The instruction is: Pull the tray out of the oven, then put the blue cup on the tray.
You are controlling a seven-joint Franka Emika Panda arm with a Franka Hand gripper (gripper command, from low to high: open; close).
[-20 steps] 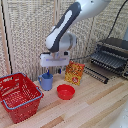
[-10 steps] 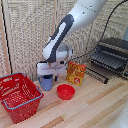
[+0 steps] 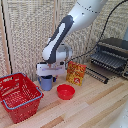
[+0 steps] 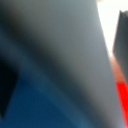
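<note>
The blue cup (image 3: 46, 83) stands on the wooden table between the red basket and the red bowl. My gripper (image 3: 48, 76) is lowered right onto its top, and only one of the fingers shows, just right of the cup, so the exterior view does not show whether they grip it. The wrist view is a close blur of grey and the blue cup (image 4: 45, 107). At the exterior view's right stands the oven (image 3: 116, 46) with its door (image 3: 97, 75) folded down. The tray (image 3: 108, 61), a dark wire rack, sticks out of the oven's front.
A red wire basket (image 3: 20, 95) sits at the exterior view's left front. A red bowl (image 3: 65, 91) lies just beside the cup, and an orange-yellow box (image 3: 76, 73) stands behind the bowl. A slatted wall runs behind the table.
The gripper has come down a little and shifted slightly toward the exterior view's left, ending on top of the blue cup. The cup, tray and oven have not moved.
</note>
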